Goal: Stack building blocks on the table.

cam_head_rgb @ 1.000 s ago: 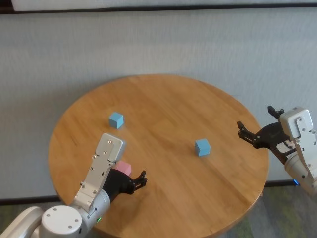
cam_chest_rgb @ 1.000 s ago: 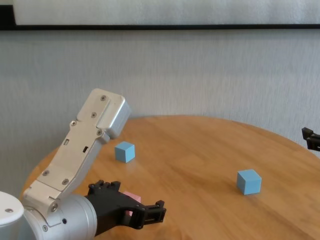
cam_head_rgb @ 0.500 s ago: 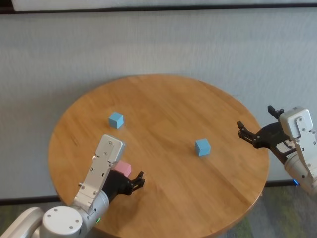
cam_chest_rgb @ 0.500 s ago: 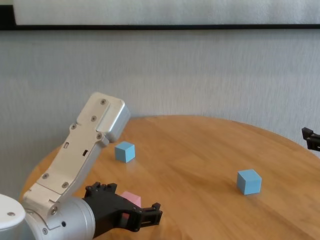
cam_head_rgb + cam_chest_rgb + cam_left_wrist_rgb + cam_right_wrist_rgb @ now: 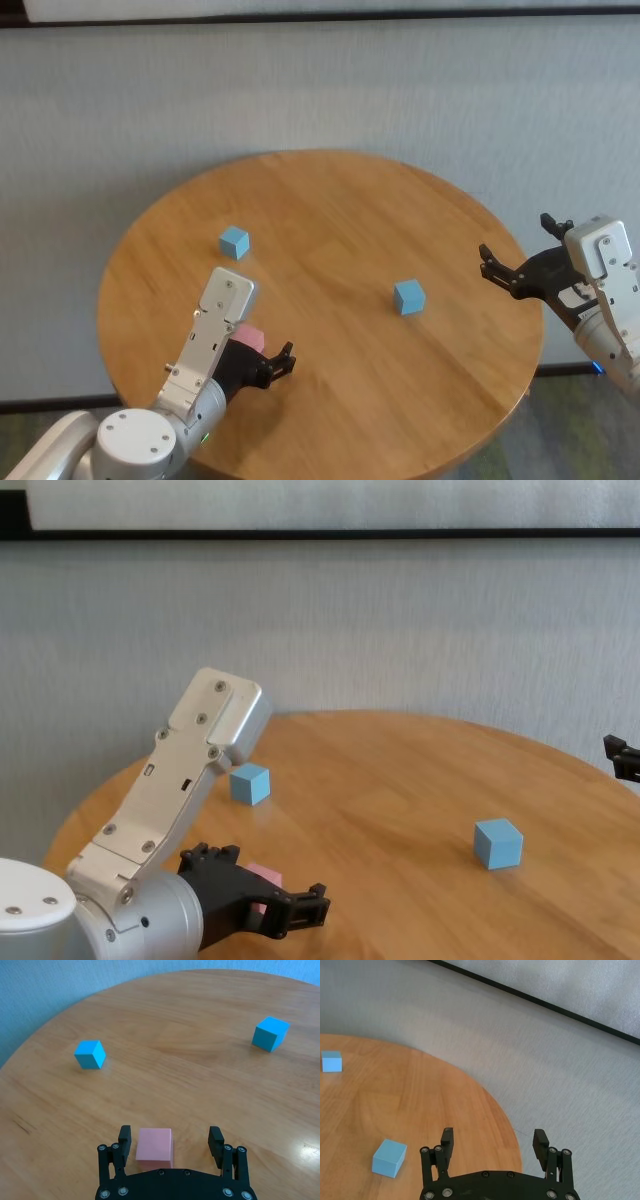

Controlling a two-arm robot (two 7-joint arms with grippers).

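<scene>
The pink cube (image 5: pixel 154 1147) is taken as the landmark: it is seen resting flat on the round wooden table (image 5: pixel 330 210), left of the table's middle as viewed from the head camera. The left gripper (image 5: pixel 170 1141) is positioned low over the tabletop at this cube, with its jaws spread wide; in the left wrist view the cube is framed between the two black fingers (image 5: pixel 123 1141), nearer to one of them, and a clear gap is visible on the other side, so nothing is pinched. Whether the nearer finger touches the cube cannot be told. In the head view much of the pink cube (image 5: pixel 250 337) is shown past the left arm's silver housing, and in the chest view it is half hidden behind the gripper (image 5: pixel 275 905). One light blue cube (image 5: pixel 234 242) is located farther back on the table from the pink cube, well apart from it. The second light blue cube (image 5: pixel 408 297) is placed well to the right of the pink cube, near the table's middle. The right gripper (image 5: pixel 515 262) is held far to the right of the pink cube, beside the table's right rim, with its jaws also spread wide and nothing between them.
</scene>
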